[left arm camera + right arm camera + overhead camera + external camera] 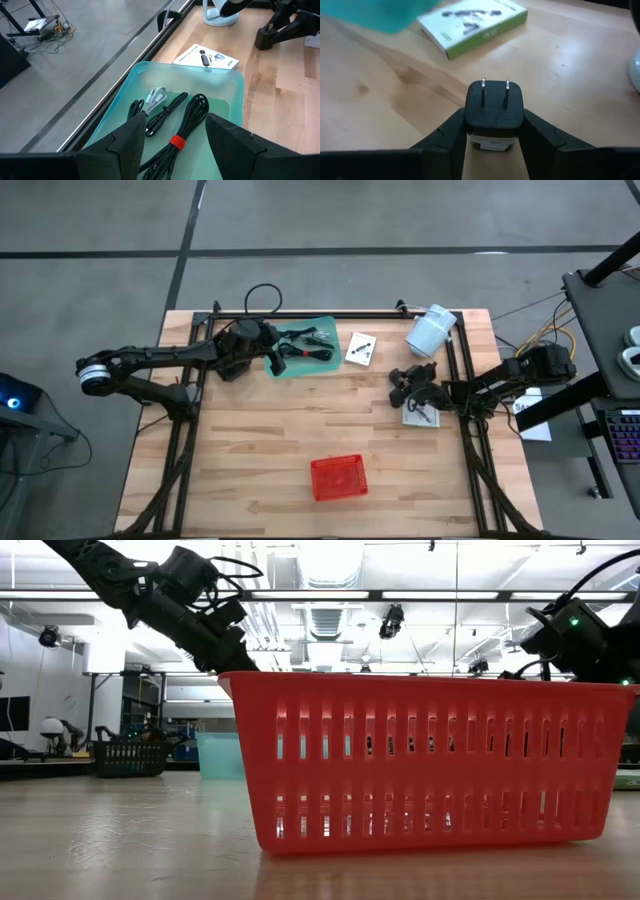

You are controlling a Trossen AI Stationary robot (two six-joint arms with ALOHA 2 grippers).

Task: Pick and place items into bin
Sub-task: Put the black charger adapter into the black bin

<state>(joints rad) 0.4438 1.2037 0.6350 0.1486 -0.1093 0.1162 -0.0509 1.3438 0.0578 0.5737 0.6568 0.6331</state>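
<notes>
A teal tray at the table's far side holds black coiled cables, one bundle with a red tie, and a white cable. My left gripper is open over the tray's left end, one finger on either side of the tied bundle. My right gripper, right of the table's middle, is shut on a black two-prong plug adapter. The red bin stands near the table's near edge. In the low view the bin hides my right gripper's fingers. My right gripper pinches the adapter's two opposite sides between its two fingers. The fingers come from the table's right, pointing toward its left. The adapter's prongs point up.
A white card box with a green side lies flat between the tray and my right gripper. The large white cylinder lies at the far right. Another white card lies under my right arm. Bare wood lies between the tray and the bin.
</notes>
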